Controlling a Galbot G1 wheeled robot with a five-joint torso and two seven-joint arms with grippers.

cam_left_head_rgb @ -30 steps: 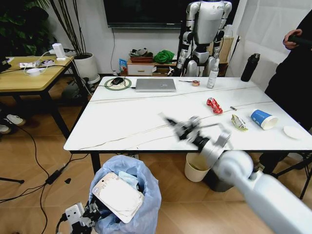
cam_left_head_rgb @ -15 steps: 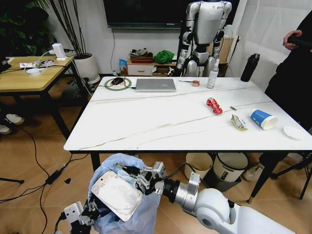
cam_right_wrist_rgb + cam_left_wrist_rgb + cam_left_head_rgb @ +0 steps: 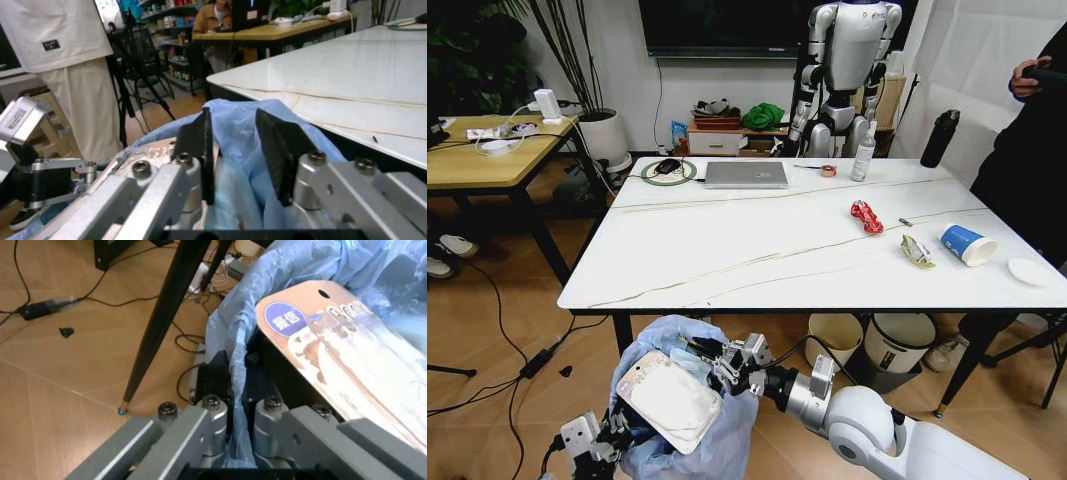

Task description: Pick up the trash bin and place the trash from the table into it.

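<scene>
Below the bench's (image 3: 727, 250) near edge, your left hand (image 3: 602, 440) is clenched on the rim of the bin (image 3: 727, 395), pinching the blue bag between its fingers, so the bin is held low in front of you. Your right hand (image 3: 717, 358) hangs over the bin's mouth with its fingers parted and nothing between them. A flat white pouch (image 3: 670, 402) already juts from the bin, so some of the trash looks dealt with. What is left, by my reading, sits well apart on the far right of the bench: a crushed red can (image 3: 865, 216), a yellowish wrapper (image 3: 916, 250) and a blue cup (image 3: 967, 244) lying on its side. The top is white marble-look with thin veins, and also carries a laptop (image 3: 746, 174) and a spray bottle (image 3: 863, 152) at the back. Beyond it stands a humanoid robot (image 3: 847, 60), with a wooden desk (image 3: 487, 150) to the left.
</scene>
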